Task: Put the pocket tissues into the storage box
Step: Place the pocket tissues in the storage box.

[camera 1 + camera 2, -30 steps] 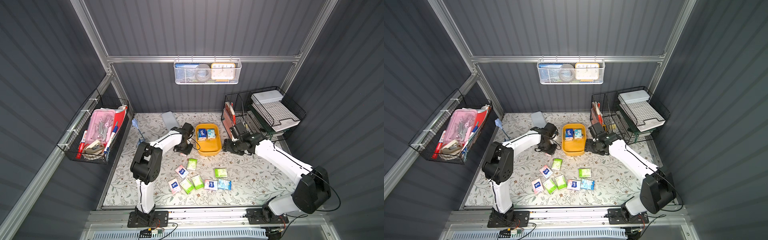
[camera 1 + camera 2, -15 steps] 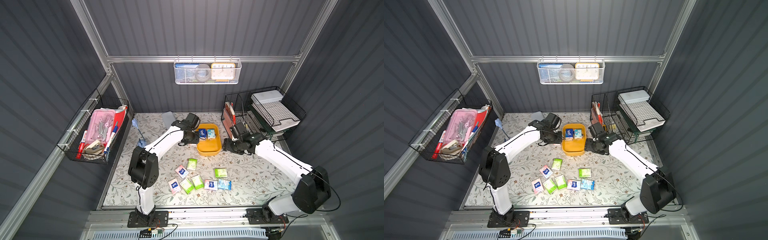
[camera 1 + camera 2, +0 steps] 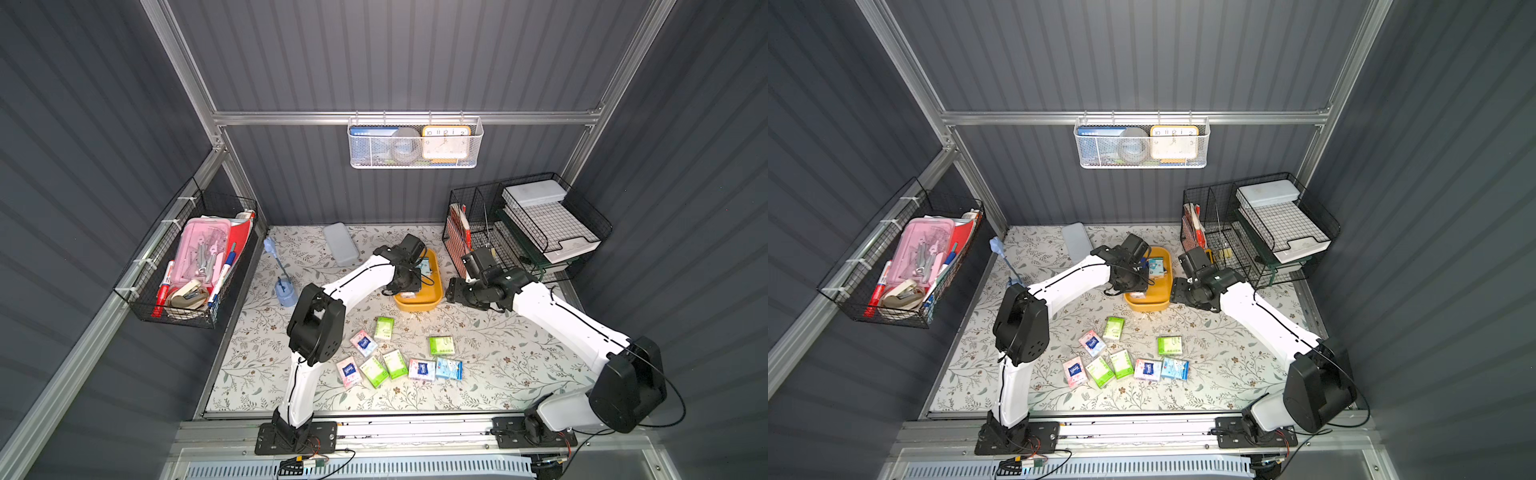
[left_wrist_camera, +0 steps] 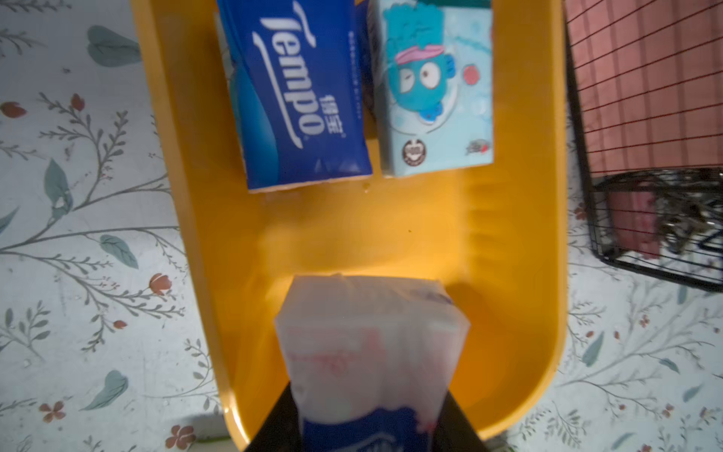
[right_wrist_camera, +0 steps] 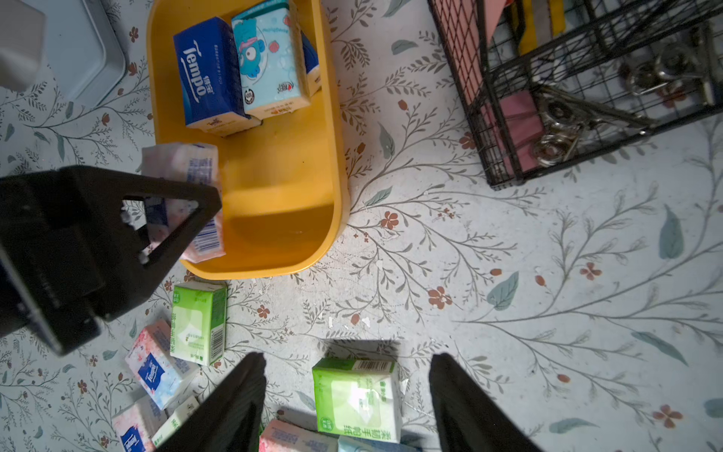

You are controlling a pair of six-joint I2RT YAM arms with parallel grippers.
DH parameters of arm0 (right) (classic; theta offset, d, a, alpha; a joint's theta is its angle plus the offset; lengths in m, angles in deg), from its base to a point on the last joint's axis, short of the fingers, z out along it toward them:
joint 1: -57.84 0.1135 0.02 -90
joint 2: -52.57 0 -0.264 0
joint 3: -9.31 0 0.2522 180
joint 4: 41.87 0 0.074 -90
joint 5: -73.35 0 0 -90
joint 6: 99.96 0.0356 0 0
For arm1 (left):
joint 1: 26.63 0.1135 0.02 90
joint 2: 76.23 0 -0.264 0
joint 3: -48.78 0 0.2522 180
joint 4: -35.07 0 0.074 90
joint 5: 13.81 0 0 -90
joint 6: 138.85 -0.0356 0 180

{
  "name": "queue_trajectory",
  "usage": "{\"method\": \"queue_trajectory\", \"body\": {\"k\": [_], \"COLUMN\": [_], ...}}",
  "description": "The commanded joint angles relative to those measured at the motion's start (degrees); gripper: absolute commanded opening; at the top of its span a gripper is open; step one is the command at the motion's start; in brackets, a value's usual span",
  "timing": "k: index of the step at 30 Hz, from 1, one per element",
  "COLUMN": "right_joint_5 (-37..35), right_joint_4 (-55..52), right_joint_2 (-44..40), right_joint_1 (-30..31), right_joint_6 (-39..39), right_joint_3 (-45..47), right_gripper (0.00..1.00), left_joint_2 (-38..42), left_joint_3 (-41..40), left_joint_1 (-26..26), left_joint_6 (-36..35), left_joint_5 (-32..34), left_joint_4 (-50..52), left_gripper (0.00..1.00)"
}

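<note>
Pink-white plastic-wrapped tissue packet [image 4: 367,344]: clenching it in the left hand [image 4: 364,430], hanging it over the near end of the yellow-orange plastic storage box [image 4: 508,274]. Risking a bounce off the rim onto the floral desk [image 5: 547,274] by letting go this close to the wall, or dragging the slippery wrap back out. Hovering the right hand [image 5: 346,362], spread and empty, above a lime green packet [image 5: 358,399]. Reading "Tempo" in white on the dark blue packet [image 4: 297,98] lying in the box; failing on finer print.

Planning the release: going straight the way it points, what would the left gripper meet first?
Likely the bare floor of the yellow plastic storage box, touched first by the pink-white wrapped tissue packet the left gripper holds; depth unclear.
</note>
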Motion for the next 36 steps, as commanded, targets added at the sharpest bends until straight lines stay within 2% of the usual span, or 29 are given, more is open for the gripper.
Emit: {"method": "queue_trajectory", "body": {"k": [1,9,13,17,23,28,33,36], "right_joint_5": [-1.2,-0.83,-1.2,-0.54,3.85,6.96,5.64,4.86], "right_joint_4": [-0.35,-0.35,-0.31,-0.3,-1.75,-2.1,-4.3,-4.19], "right_joint_2": [-1.09,-1.12,-1.57,-1.49,-1.63,-2.31,-2.19,-1.92], "right_joint_1": [0.03,0.03,-0.05,0.02,0.11,0.69,3.52,6.01], "right_joint_6": [0.06,0.17,0.15,-0.07,-3.05,-4.14,-4.26,-4.17], "right_joint_3": [0.93,1.32,1.68,1.9,2.39,4.52,6.33,7.52], "right_gripper": [0.71,0.71,0.71,0.71,0.71,0.71,0.74,0.77], "left_joint_2": [-1.86,-6.25,-6.18,-6.26,-5.3,-3.19,0.92,3.38], "left_joint_3": [1.2,3.79,2.68,2.73,3.63,4.64,5.19,5.56], "left_joint_1": [0.11,0.12,0.11,0.11,0.11,0.11,0.18,0.53], "left_joint_6": [1.5,2.05,2.46,2.44,2.19,1.81,1.5,0.92], "left_joint_5": [3.08,4.39,4.76,4.7,4.87,5.2,4.79,6.66], "left_joint_4": [0.63,1.9,1.69,1.73,2.17,2.56,3.15,4.74], "left_gripper": [0.39,0.42,0.51,0.54,0.69,0.7,0.7,0.72]}}
